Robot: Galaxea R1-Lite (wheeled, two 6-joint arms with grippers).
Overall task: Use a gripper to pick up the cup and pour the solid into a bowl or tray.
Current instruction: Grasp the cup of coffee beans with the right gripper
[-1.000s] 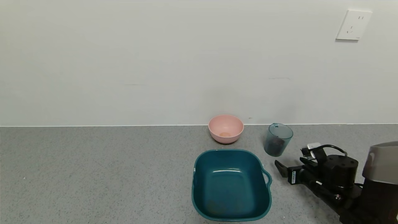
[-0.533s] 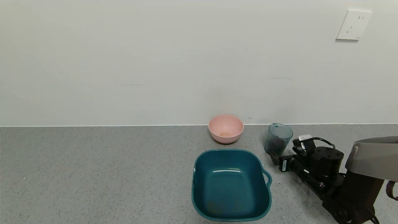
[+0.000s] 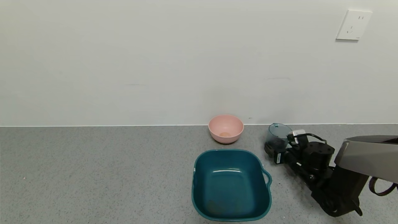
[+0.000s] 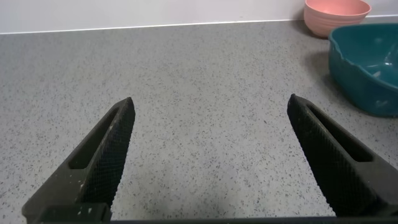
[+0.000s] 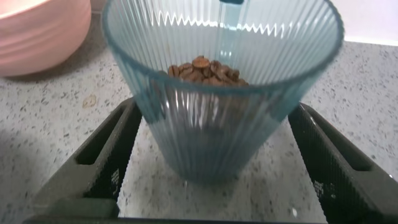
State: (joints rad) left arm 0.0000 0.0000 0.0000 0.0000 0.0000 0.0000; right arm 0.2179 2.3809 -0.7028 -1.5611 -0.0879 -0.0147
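Note:
The ribbed grey-blue cup [image 3: 278, 135] stands upright on the grey counter at the back right. It holds dark brown beans [image 5: 204, 70] in its bottom. My right gripper [image 3: 275, 148] is open, and its fingers [image 5: 109, 158] stand on either side of the cup's lower half [image 5: 214, 124]. I cannot tell whether they touch the cup. The teal basin [image 3: 230, 151] sits to the left of the cup, nearer to me, and looks empty. My left gripper [image 4: 210, 102] is open over bare counter and does not show in the head view.
A small pink bowl [image 3: 226, 128] stands by the wall, behind the basin and left of the cup. It also shows in the right wrist view [image 5: 37, 31] and the left wrist view [image 4: 336, 14]. The wall rises behind the counter, with a socket [image 3: 354, 25] at the upper right.
My right arm has moved forward and to the left. Its open gripper, a second ago short of the cup, now straddles it. Cup, basin and pink bowl have not moved.

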